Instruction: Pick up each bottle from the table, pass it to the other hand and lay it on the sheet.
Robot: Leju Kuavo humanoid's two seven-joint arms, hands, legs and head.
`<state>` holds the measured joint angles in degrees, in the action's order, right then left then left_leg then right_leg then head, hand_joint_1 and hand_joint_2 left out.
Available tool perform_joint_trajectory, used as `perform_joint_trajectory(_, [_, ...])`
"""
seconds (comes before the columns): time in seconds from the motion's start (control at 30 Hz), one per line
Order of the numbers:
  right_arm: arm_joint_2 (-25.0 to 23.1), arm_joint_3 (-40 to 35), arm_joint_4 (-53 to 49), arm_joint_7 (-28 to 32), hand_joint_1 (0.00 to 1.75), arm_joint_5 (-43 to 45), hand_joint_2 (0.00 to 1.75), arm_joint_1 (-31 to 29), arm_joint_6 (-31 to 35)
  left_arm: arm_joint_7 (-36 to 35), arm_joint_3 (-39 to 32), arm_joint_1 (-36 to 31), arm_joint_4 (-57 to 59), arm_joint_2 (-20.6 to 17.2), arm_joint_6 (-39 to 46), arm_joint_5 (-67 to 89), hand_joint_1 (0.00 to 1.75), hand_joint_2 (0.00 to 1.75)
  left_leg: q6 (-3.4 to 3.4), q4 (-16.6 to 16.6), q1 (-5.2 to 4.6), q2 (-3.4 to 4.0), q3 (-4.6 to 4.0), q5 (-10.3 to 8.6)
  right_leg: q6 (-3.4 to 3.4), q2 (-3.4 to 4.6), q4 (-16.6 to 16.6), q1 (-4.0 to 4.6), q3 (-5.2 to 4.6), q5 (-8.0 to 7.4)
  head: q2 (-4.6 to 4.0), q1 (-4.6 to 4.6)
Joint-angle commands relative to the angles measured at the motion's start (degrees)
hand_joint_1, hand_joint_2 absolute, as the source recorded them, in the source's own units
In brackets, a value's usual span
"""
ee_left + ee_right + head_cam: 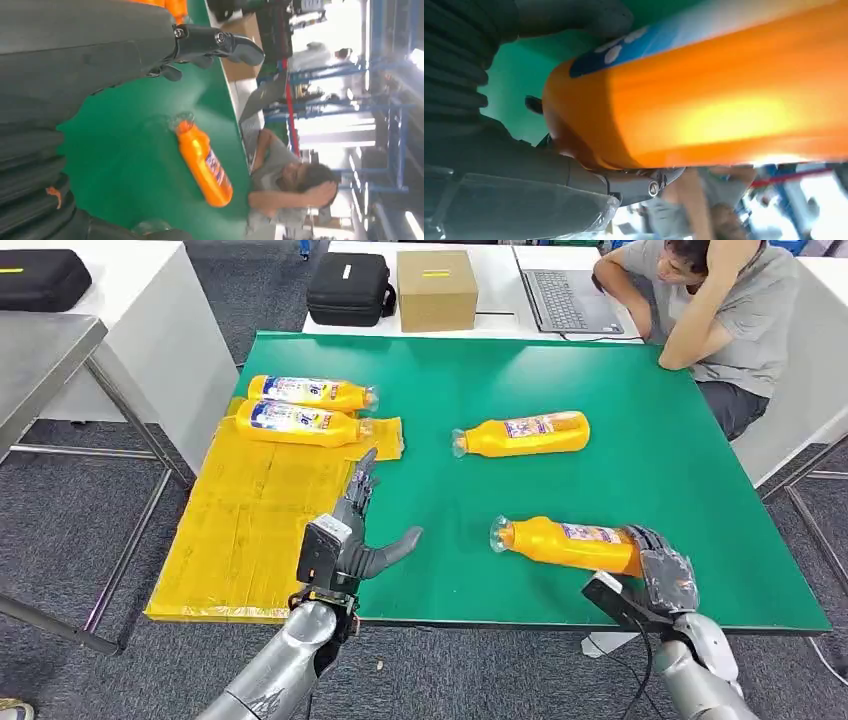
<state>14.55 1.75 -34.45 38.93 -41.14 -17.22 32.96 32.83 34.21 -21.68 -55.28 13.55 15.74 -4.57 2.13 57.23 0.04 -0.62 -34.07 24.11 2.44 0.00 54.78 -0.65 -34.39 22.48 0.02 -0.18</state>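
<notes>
Head view shows the green table (620, 420) with a yellow sheet (250, 520) over its left edge, two orange bottles (300, 408) lying side by side at the sheet's far end. A third bottle (525, 434) lies on the bare green mid-table. The right hand (655, 565) grasps the base of a fourth bottle (565, 543) near the front edge. The left hand (350, 530) hovers beside the sheet, fingers spread and holding nothing

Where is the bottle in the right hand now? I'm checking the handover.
In the head view, the held bottle lies low over the green table, near its front edge, base in the right hand, cap toward the left hand.
</notes>
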Motion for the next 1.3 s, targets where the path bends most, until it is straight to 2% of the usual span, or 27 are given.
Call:
perform_joint_trajectory(0.03, [-4.1, 3.3, -1.8, 1.1, 1.75, 3.1, 1.75, 0.3, 1.1, 0.0, 2.0, -3.1, 4.6, -0.3, 0.4, -0.3, 0.0, 1.75, -0.13, 0.0, 0.01, 0.14, 0.19, 0.09, -0.11, 0.09, 0.0, 0.02, 0.12, 0.07, 0.0, 0.0])
perform_joint_trajectory(0.1, [-4.1, 3.3, -1.8, 1.1, 1.75, 3.1, 1.75, 0.3, 1.1, 0.0, 2.0, -3.1, 4.6, -0.3, 0.4, -0.3, 0.0, 1.75, -0.09, 0.0, 0.0, 0.09, 0.1, 0.04, -0.08, 0.06, 0.0, 0.01, 0.08, 0.03, 0.0, 0.0])
perform_joint_trajectory(0.17, [-4.2, 2.6, -5.2, 1.1, 1.75, 7.0, 1.75, 1.3, 1.6, 0.1, 2.1, -3.4, 5.2, -0.2, 0.4, -0.6, 0.0, 1.75, -0.11, 0.0, 0.0, 0.12, 0.13, 0.07, -0.1, 0.08, 0.0, 0.01, 0.1, 0.06, 0.0, -0.02])
perform_joint_trajectory(0.2, [-3.9, -3.0, -11.8, 1.1, 1.75, 19.0, 1.75, 3.5, 5.7, 1.5, 2.7, -4.1, 6.4, 0.3, 1.0, -2.0, 0.0, 1.75, -0.1, 0.0, -0.01, 0.18, 0.1, 0.09, -0.09, 0.13, 0.0, 0.0, 0.03, 0.06, 0.0, -0.02])
perform_joint_trajectory(0.33, [-3.3, -5.9, -15.7, 1.1, 1.75, 23.0, 1.75, 4.8, 7.0, 2.3, 2.9, -4.4, 7.1, 0.5, 2.1, -2.7, 0.0, 1.75, -0.09, 0.0, 0.01, 0.15, -0.11, 0.09, -0.07, 0.1, 0.0, 0.01, -0.15, 0.07, 0.0, 0.02])
perform_joint_trajectory(0.5, [-5.9, -2.7, -22.7, 1.1, 1.75, 22.0, 1.75, 7.1, 7.0, 1.8, 2.4, -5.0, 10.5, 1.6, 3.7, -4.6, 0.0, 1.75, -0.16, 0.0, -0.01, 0.21, -0.01, 0.17, -0.13, 0.12, 0.1, 0.0, -0.1, 0.15, 0.0, 0.02])
perform_joint_trajectory(0.63, [-9.8, -0.2, -29.4, 1.1, 1.75, 20.7, 1.75, 7.8, 7.0, -1.0, 3.8, -5.0, 13.8, 2.8, 0.6, -7.8, 0.0, 1.75, -0.09, 0.0, 0.01, 0.17, -0.27, 0.06, -0.07, 0.11, 0.0, 0.01, -0.34, 0.04, 0.0, 0.0])
perform_joint_trajectory(0.8, [-15.9, -3.4, -28.8, 1.1, 1.75, 15.4, 1.75, 6.3, 7.0, -3.1, 8.0, -3.8, 15.5, 5.6, -4.5, -11.1, 0.0, 1.75, -0.11, 0.0, 0.01, 0.33, -0.15, 0.13, -0.09, 0.25, 0.1, 0.01, -0.27, 0.07, 0.0, 0.0])
perform_joint_trajectory(0.9, [-16.3, -3.4, -28.8, 1.1, 1.75, 15.1, 1.75, 6.3, 7.0, -3.3, 8.4, -3.8, 15.4, 5.6, -5.0, -11.1, 0.0, 1.75, -0.1, 0.0, 0.04, 0.26, -0.2, 0.11, -0.08, 0.18, 0.0, 0.03, -0.29, 0.07, 0.0, 0.02])
perform_joint_trajectory(0.97, [-18.2, -4.8, -28.5, 1.1, 1.75, 16.0, 1.75, 7.3, 7.0, -4.6, 10.6, -2.9, 13.9, 5.1, -6.5, -11.7, 0.0, 1.75, -0.12, 0.0, 0.0, 0.29, -0.08, 0.15, -0.11, 0.2, 0.1, -0.01, -0.21, 0.12, 0.0, 0.02])
perform_joint_trajectory(1.3, [-18.3, -5.1, -28.7, 1.1, 1.75, 16.7, 1.75, 7.5, 7.0, -4.6, 10.9, -2.9, 13.7, 4.8, -6.7, -11.8, 0.0, 1.75, -0.1, 0.0, 0.01, 0.16, -0.23, 0.1, -0.08, 0.08, 0.1, 0.0, -0.3, 0.09, 0.0, 0.02])
